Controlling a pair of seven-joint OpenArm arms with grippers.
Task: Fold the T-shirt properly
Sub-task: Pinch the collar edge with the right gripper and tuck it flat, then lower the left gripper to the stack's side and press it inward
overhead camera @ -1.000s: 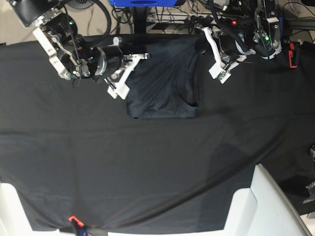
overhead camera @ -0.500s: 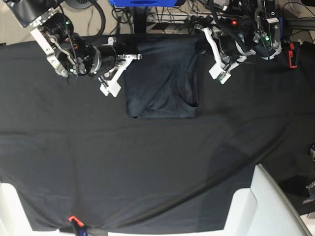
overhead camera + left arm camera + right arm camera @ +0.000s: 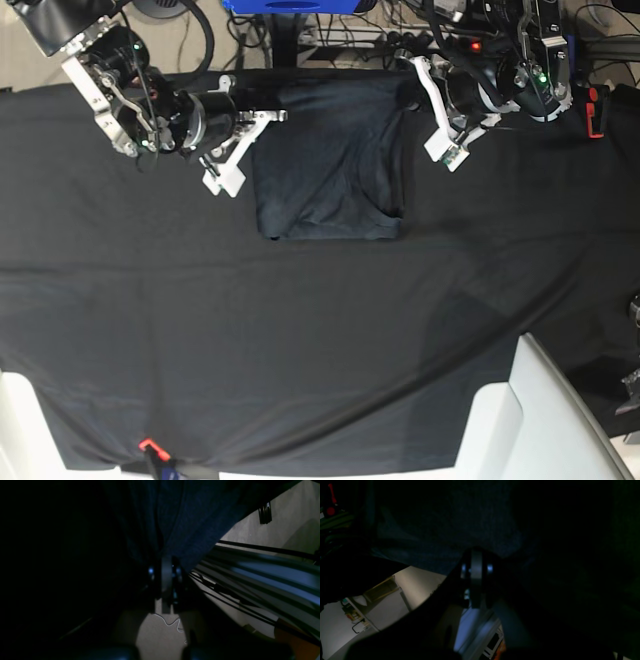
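Since a second ago the right gripper [image 3: 262, 118] has lowered slightly, still holding the shirt; left gripper [image 3: 418, 68] unchanged. Near half of the black tablecloth [image 3: 300, 340] lies open, white chair backs [image 3: 545, 420] at the near edge. Folded dark slate-grey knit T-shirt [image 3: 330, 165] sits far-centre, reaching the far edge. Both grippers have fingers together, pinching shirt fabric at the far corners.

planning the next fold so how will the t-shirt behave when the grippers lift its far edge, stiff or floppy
Probably floppy: the T-shirt lies flat in soft creases, and the left wrist view shows it hanging in loose vertical folds. Likely light, since its thin knit sags only gently between the left gripper and right gripper. It may drag rather than slide on the black tablecloth.
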